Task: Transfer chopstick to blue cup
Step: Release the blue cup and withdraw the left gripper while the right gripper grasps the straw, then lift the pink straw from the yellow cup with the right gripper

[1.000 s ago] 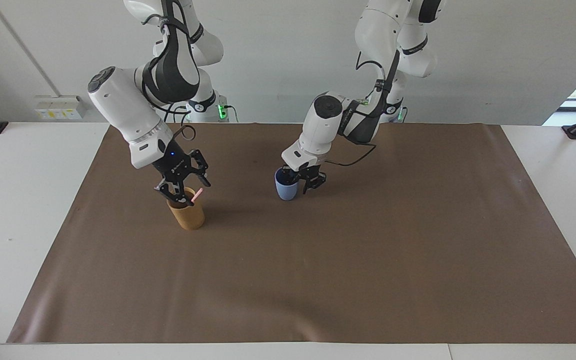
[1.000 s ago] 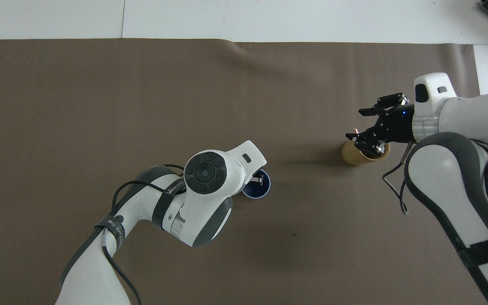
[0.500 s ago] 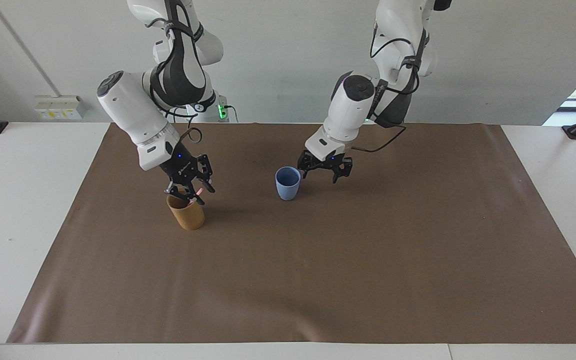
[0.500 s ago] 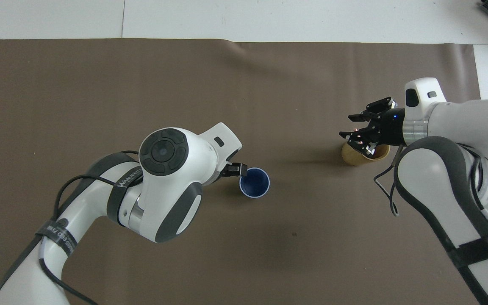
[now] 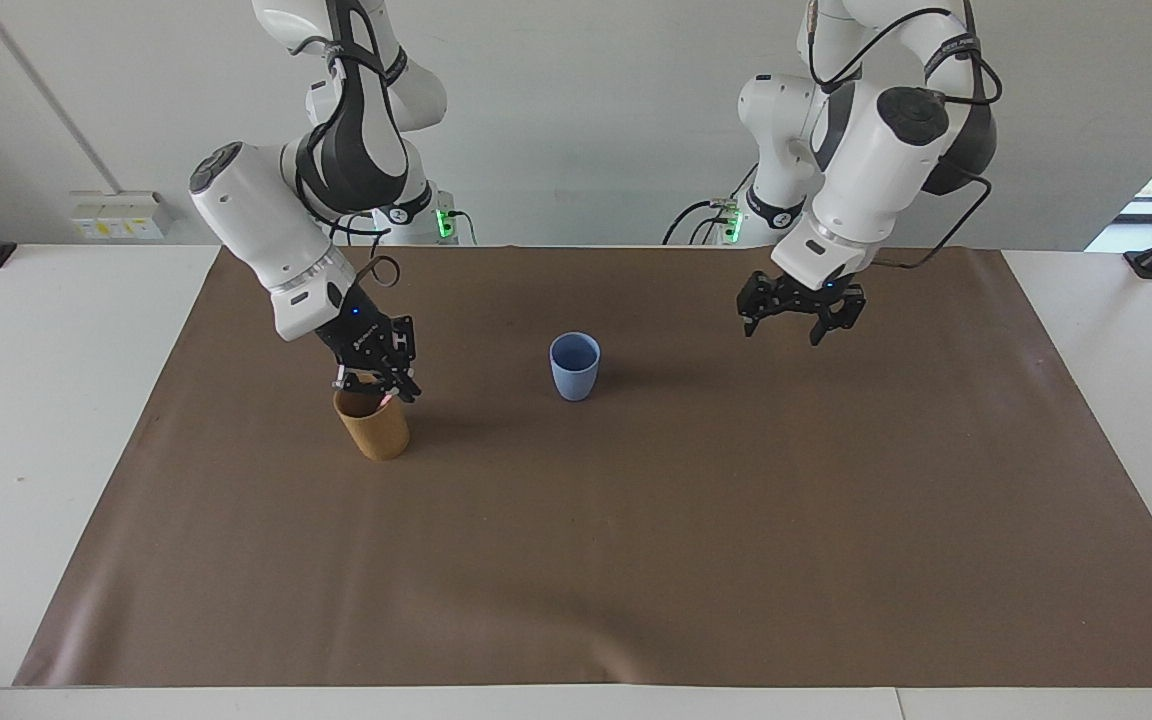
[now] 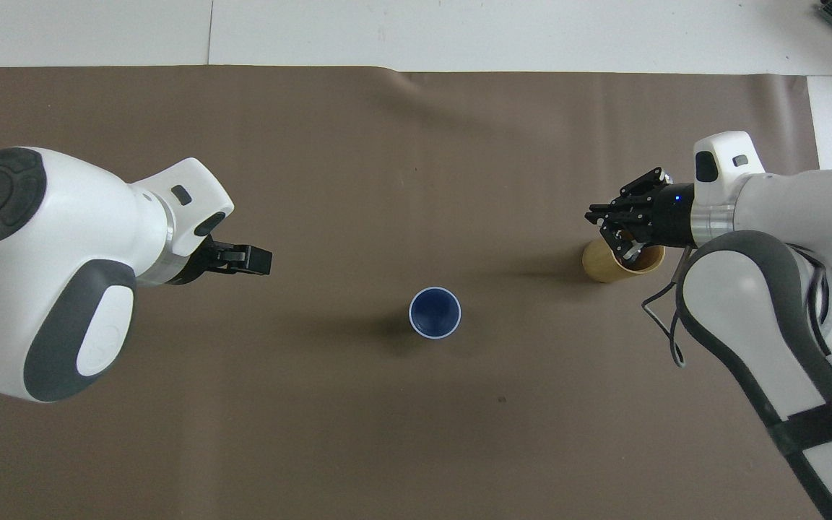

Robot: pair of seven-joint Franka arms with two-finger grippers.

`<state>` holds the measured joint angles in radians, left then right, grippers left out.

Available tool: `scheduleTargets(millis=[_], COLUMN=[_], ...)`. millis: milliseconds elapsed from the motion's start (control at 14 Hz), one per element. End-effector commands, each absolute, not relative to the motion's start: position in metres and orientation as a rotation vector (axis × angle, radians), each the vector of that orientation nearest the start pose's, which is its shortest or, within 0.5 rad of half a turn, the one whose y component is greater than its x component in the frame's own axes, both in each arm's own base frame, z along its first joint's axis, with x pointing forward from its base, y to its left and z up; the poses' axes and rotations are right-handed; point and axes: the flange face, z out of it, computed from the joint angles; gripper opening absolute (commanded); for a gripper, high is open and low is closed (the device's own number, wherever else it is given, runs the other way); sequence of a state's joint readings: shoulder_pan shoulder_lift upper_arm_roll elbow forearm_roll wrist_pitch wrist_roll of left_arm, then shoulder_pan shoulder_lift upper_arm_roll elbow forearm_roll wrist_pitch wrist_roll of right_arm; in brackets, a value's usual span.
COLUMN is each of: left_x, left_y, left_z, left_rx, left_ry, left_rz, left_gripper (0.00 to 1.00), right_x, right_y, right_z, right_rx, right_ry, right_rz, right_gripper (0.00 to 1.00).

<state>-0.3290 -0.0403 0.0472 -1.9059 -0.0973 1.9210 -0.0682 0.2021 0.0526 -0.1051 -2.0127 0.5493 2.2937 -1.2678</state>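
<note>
— At the tan cup (image 5: 373,425), toward the right arm's end of the mat (image 5: 736,520), see that? The right gripper (image 5: 383,388) is down at the cup's mouth with its fingertips pinched together.

— On the chopstick (image 5: 388,397)?

— Looks that way. All I can see is a bit of pink right at the fingertips; the rest of the stick is down inside the cup. I'd say it has hold of the top end and nothing is lifted yet.

— And the other arm?

— The left gripper (image 5: 801,322) hangs over bare mat toward its own end, fingers spread wide, holding nothing. It is drawing back from the blue cup.

— The blue cup (image 5: 575,366)?

— It stands upright in the middle of the mat, well apart from both grippers and from the tan cup, about as near the robots as that one. It looks empty.

— So what worries you?

— The pinch is on the very tip. If the stick is thin and smooth it could swivel or slide out on the way up. The tan cup stands upright, but a stick dragging on its rim might tip it over. And the blue cup has a wide mouth but a narrower flat base, so a stick hanging crooked could knock it.
</note>
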Motion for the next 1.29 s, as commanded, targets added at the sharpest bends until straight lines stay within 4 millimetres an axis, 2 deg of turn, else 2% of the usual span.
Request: scheduleTargets(millis=[0,143,286,500,786,857,1000,1143,1214], left_x=[0.539,0.547,0.548,0.548,0.549,0.548,0.547,0.547,0.546], left_y=[-0.133,-0.112,-0.096,-0.072,-0.067,-0.069,-0.069,-0.069,-0.069], left_z=[0.558,0.584,0.596,0.619,0.630,0.631,0.631,0.631,0.630], left_rx=[-3.204,-3.205,-3.199,-3.177,-3.135,-3.137,-3.142,-3.142,-3.142], left_ry=[0.344,0.327,0.368,0.364,0.382,0.382,0.380,0.378,0.378], left_rz=[-0.062,-0.071,-0.054,-0.046,-0.010,-0.019,-0.027,-0.024,-0.017], left_gripper=[1.00,1.00,1.00,1.00,1.00,1.00,1.00,1.00,1.00], right_x=[0.584,0.582,0.580,0.570,0.566,0.565,0.563,0.557,0.552], right_y=[0.071,0.070,0.065,0.066,0.076,0.082,0.104,0.144,0.173], right_z=[0.475,0.492,0.508,0.547,0.609,0.618,0.629,0.635,0.637], right_rx=[-2.401,-2.414,-2.439,-2.435,-2.416,-2.426,-2.436,-2.436,-2.434], right_ry=[-1.403,-1.342,-1.311,-1.268,-1.194,-1.160,-1.090,-1.059,-1.066], right_rz=[-0.641,-0.565,-0.514,-0.536,-0.543,-0.546,-0.542,-0.554,-0.579], right_gripper=[0.00,0.00,0.00,0.00,0.00,0.00,0.00,0.00,0.00])
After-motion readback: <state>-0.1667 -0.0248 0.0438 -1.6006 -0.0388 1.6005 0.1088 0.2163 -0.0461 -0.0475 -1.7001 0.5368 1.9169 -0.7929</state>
